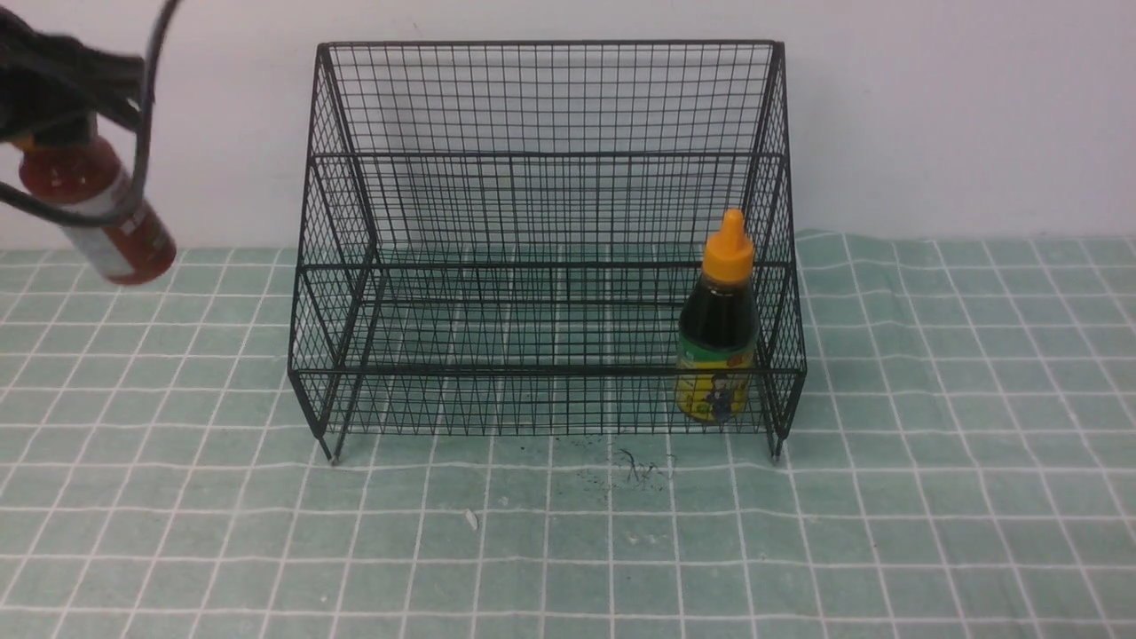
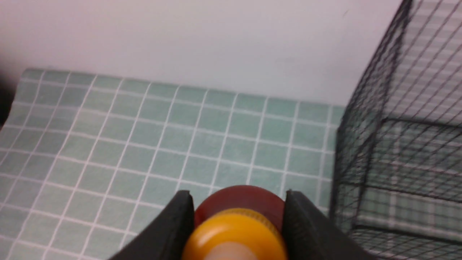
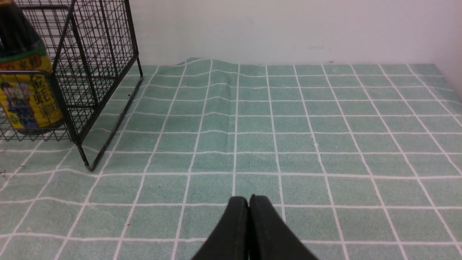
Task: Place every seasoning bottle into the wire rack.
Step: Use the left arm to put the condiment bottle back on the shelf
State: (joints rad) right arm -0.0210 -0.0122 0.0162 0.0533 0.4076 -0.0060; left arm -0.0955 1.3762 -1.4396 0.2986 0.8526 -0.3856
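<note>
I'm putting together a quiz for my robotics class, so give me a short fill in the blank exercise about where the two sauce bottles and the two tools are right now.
1. The tilted bottle, clamped in the left tool, holds ___ sauce.
2. The dark bottle stands upright inside the wire rack, near its ___ end.
3. The right tool holds nothing and its jaws are ___.

Missing words: red; right; shut.

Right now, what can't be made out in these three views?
- Front view: cap of the red bottle, mostly hidden by the blurred, edge-cropped left gripper.
- Left wrist view: its label, hidden beneath its own cap.
- Right wrist view: top of the dark bottle, cut off by the edge.
- Front view: right gripper, out of frame.
</note>
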